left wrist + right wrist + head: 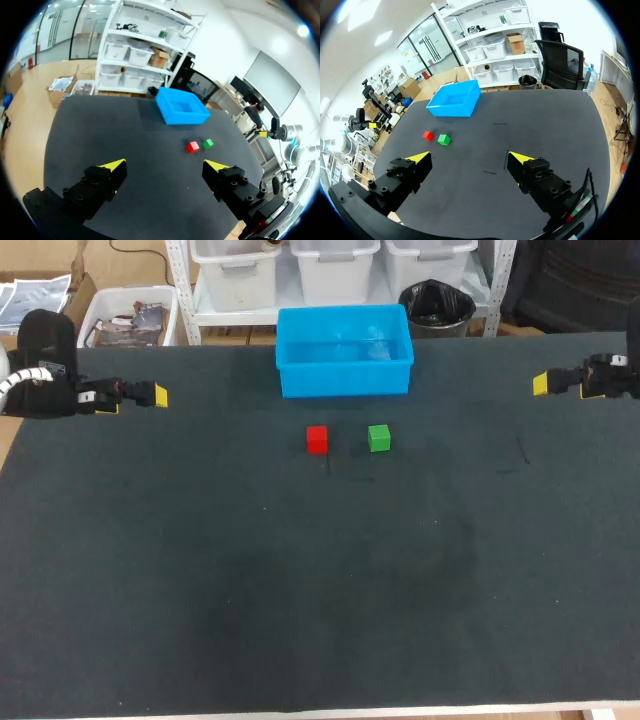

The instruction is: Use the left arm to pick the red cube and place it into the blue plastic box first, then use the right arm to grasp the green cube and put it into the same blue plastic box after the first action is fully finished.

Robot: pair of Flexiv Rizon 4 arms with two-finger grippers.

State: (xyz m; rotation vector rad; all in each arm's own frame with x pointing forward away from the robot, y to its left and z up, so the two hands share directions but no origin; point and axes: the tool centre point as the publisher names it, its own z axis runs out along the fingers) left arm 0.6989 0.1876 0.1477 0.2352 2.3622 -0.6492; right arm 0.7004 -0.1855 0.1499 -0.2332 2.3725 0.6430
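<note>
Both left gripper [165, 165] and right gripper [470, 158] hover, jaws apart, near table [200, 590] edges.

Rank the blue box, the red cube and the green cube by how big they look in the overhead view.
1. The blue plastic box, clearly the largest.
2. The red cube and the green cube, tied: they sit side by side and look alike in size, so neither ranks above the other.

No text, label, number or sign is legible on the red cube [317, 439], the green cube [378, 438], the blue plastic box [344, 366] or the counter [300, 580].
</note>
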